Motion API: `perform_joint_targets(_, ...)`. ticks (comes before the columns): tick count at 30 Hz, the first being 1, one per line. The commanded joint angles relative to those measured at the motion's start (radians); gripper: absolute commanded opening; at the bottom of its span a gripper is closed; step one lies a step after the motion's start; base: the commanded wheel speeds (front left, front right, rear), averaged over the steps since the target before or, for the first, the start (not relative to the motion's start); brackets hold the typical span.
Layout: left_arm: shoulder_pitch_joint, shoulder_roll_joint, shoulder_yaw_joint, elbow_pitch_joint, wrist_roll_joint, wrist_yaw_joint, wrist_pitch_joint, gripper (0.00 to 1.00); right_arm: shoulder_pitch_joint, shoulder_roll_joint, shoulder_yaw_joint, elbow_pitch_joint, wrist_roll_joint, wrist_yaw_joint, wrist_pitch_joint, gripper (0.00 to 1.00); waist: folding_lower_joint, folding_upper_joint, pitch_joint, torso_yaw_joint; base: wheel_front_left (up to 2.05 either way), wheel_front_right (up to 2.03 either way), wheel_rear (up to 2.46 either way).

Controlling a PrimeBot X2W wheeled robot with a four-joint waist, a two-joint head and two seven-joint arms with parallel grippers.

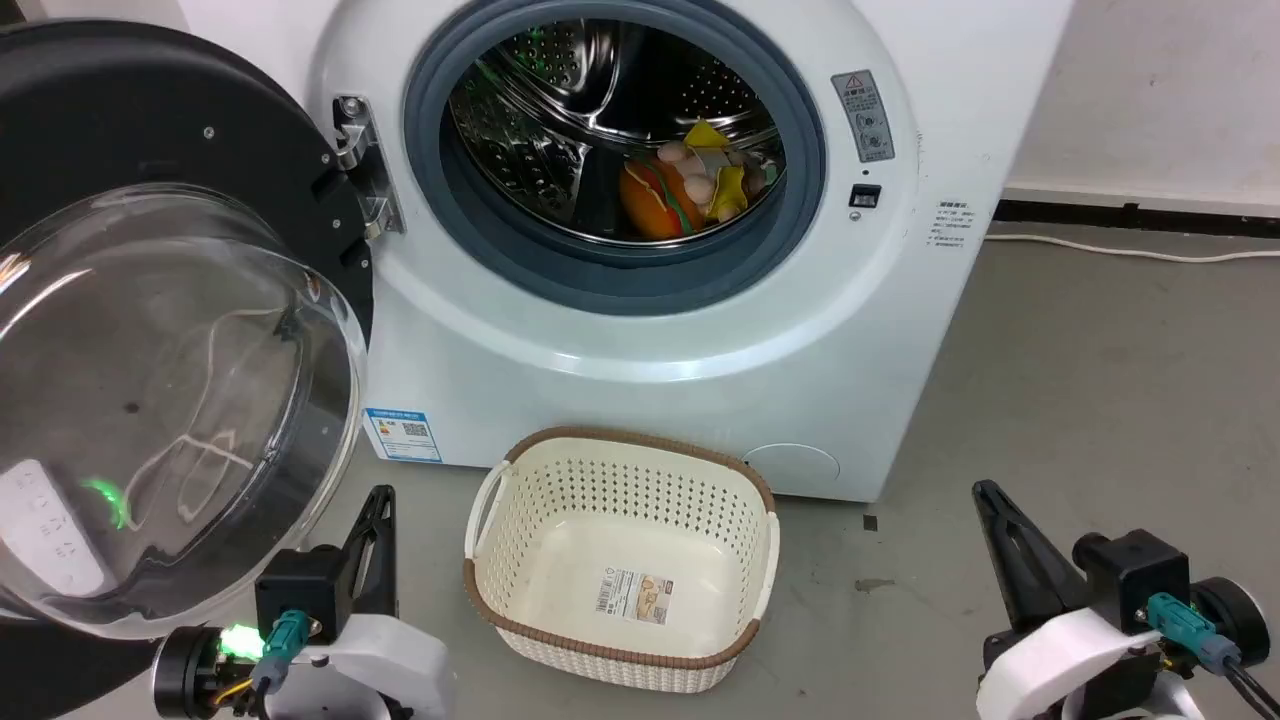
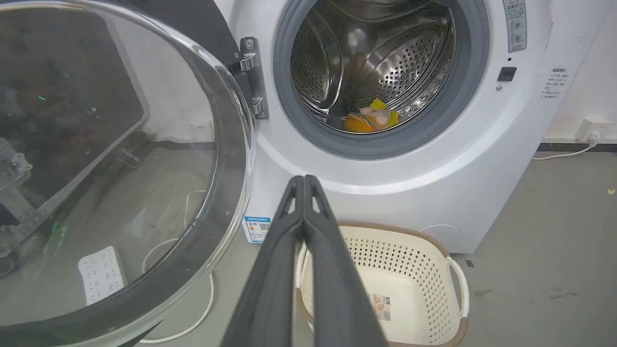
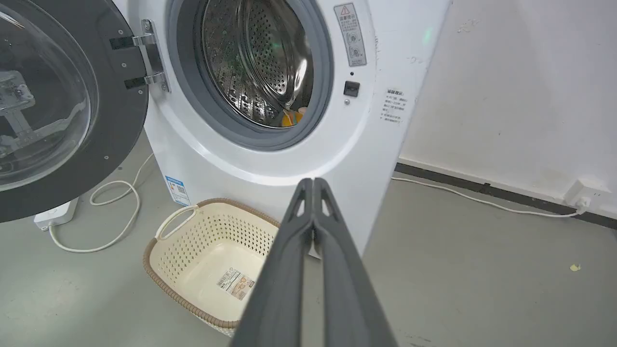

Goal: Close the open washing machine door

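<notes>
Your left gripper (image 1: 383, 497) sits at the lower left, its two dark fingers pressed together on nothing, tips pointing up near the lower rim of the washing machine door (image 1: 170, 330). That door stands swung wide open to the left of the washing machine (image 1: 650, 370). It hangs from a metal hinge (image 1: 365, 165) at the left edge of the round opening, its glass bowl bulging toward you. Your right gripper (image 1: 985, 492) sits at the lower right, also closed and empty, over bare grey floor (image 1: 1100, 400). Between the grippers, a cream basket (image 1: 620, 438) stands just in front of the machine. Colourful soft items (image 1: 690, 190) lie in the drum. White cable (image 3: 91, 250) loops on the floor below the door.
</notes>
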Motion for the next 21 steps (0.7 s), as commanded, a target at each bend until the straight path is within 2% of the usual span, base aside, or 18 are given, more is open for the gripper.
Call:
perform_joint_targets(1, 0.014, 0.0, 0.001, -0.004, 0.003, 0.002, 0.0, 0.0, 0.018, 0.005, 0.0, -0.005, -0.005, 0.001, 0.001, 0.0, 0.0, -0.0001, 0.0, 0.0, 0.0, 0.0, 0.0)
perform_joint_targets(21, 0.014, 0.0, 0.001, -0.004, 0.003, 0.002, 0.0, 0.0, 0.018, 0.005, 0.0, -0.005, -0.005, 0.001, 0.001, 0.0, 0.0, -0.0001, 0.0, 0.0, 0.0, 0.0, 0.0)
